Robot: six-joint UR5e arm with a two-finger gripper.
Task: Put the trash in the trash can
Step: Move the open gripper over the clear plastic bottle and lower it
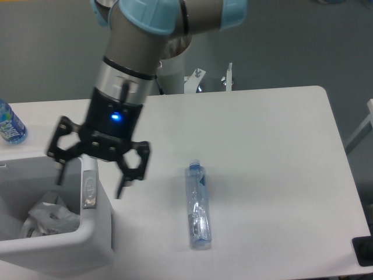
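Wrapper (51, 214) lying crumpled inside bin (93, 242), at the bench's (268, 146) front left corner. Clear bottle (197, 205) flat on the bench, cap pointing away from the camera, well apart from bin and right of it. Gripper (88, 184) hanging above the bin's right wall beside the grey handle plate (88, 188), jaws spread wide and holding nothing, one finger over the bin interior, the other outside it. Blue light lit on the wrist. Deep-blue bottle (10, 123) standing at far left edge, behind the bin.
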